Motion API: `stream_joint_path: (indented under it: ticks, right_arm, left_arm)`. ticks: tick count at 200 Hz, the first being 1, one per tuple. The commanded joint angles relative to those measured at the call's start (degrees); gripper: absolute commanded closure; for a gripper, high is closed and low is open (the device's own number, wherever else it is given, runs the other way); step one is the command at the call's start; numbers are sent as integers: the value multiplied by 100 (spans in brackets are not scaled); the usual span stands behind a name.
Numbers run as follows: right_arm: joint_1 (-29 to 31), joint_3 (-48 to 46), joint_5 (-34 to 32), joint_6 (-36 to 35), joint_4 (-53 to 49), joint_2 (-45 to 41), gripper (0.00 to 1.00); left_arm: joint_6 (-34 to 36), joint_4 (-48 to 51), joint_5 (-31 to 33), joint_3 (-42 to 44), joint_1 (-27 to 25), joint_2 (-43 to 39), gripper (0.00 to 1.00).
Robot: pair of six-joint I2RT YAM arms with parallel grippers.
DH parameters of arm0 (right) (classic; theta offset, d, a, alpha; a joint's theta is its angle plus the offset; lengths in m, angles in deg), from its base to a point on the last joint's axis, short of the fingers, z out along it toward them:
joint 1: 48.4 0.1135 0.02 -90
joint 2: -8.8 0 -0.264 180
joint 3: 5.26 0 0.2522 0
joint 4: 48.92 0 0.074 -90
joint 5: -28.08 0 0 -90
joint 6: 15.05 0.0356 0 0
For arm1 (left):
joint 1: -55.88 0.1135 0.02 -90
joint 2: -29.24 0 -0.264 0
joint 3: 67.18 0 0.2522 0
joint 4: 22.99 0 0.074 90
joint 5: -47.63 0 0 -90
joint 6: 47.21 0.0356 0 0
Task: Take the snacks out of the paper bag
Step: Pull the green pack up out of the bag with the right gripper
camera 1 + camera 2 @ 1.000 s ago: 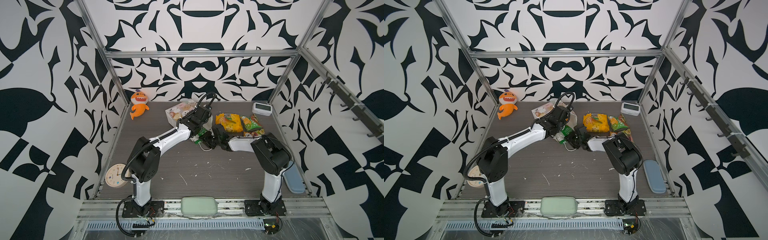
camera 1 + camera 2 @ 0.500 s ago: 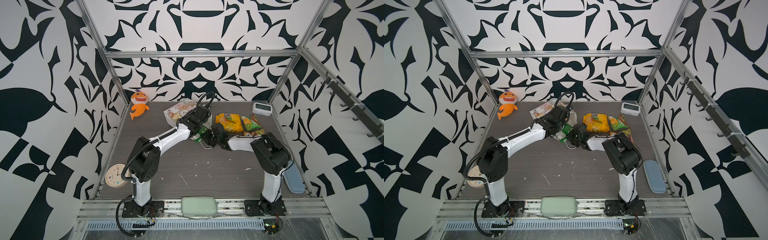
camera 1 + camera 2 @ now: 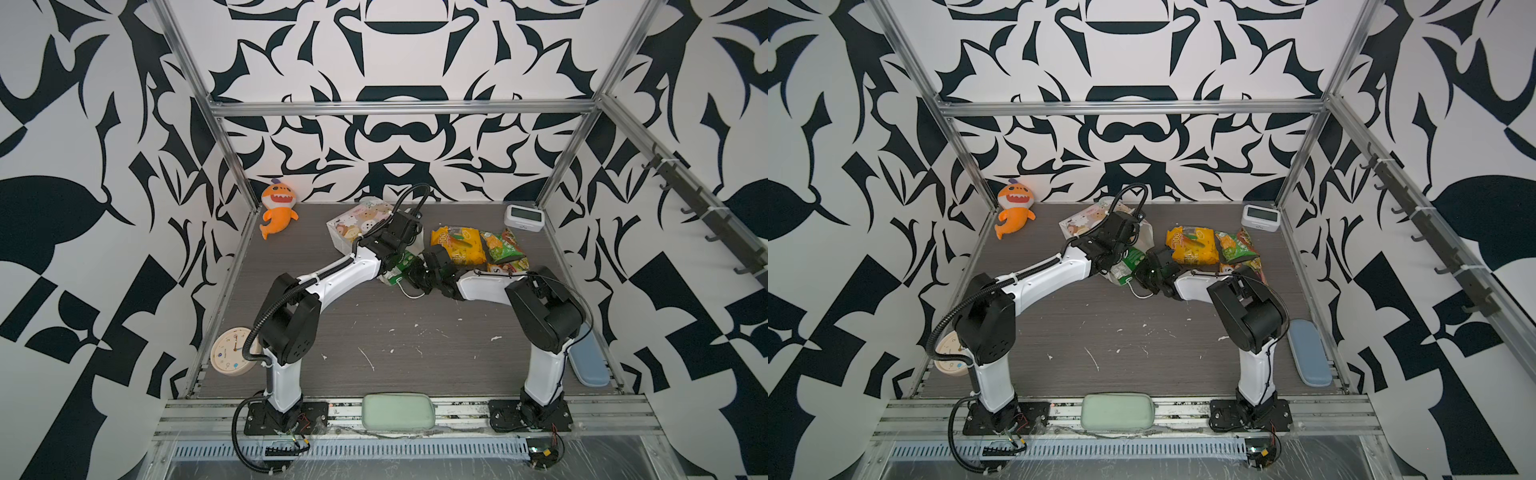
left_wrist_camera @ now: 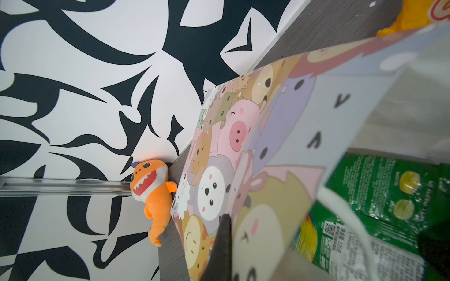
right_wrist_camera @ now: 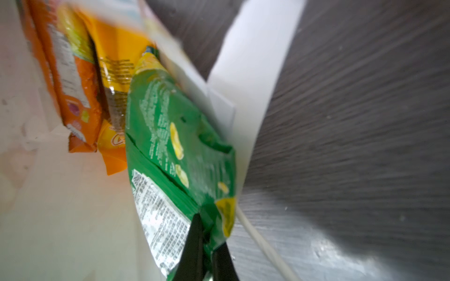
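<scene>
Right wrist view: the right gripper [image 5: 209, 231] is clamped on the near end of the green packet [image 5: 170, 150], whose long axis runs straight ahead of the jaws into the paper bag [image 5: 246, 73] (an orange packet [image 5: 75, 102] lies deeper). Pulling back along that axis looks right. The left gripper [image 4: 225, 223], closed on the bag's printed wall, anchors it.
</scene>
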Motion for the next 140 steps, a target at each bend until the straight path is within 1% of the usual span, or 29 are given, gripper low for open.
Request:
stream_joint_path:
  ticks: [1, 21, 44, 54, 59, 66, 76, 84, 96, 102, 117, 134, 140]
  right_arm:
    - [27, 312, 57, -279, 127, -417, 100]
    - [28, 476, 316, -418, -96, -407, 100]
    - [32, 417, 393, -458, -114, -481, 100]
    - [24, 435, 413, -510, -201, -495, 93]
    - [29, 443, 415, -537, -238, -497, 92]
    - [32, 461, 450, -579, -272, -481, 93]
    - [27, 525, 516, -631, -333, -436, 97]
    - [27, 559, 541, -653, -365, -386, 98]
    - [30, 597, 588, -623, -375, -333, 91]
    - [28, 618, 606, -617, -394, -295, 85]
    - [31, 711, 658, -601, -427, -190, 84]
    - [25, 866, 767, -583, -508, -83, 77]
    - [24, 899, 783, -558, -514, -57, 76]
  left_arm:
    - [-89, -313, 29, -31, -74, -86, 95]
    - [-91, -275, 33, -49, -74, -67, 95]
    - [-87, -286, 20, -48, -68, -63, 95]
    - [-81, -277, 28, -62, -69, -50, 95]
    - [-92, -275, 32, -72, -70, -50, 95]
    - [-90, -284, 9, -73, -74, -53, 95]
    - [-87, -284, 3, -80, -72, -52, 95]
    - [-90, -284, -2, -86, -74, -50, 95]
    - [-83, -275, 0, -107, -74, -45, 95]
    - [-70, -267, -3, -116, -69, -41, 95]
    - [-55, -258, -8, -128, -74, -45, 95]
    - [-54, -240, -2, -146, -74, -50, 95]
    - [-56, -240, -2, -147, -73, -54, 95]
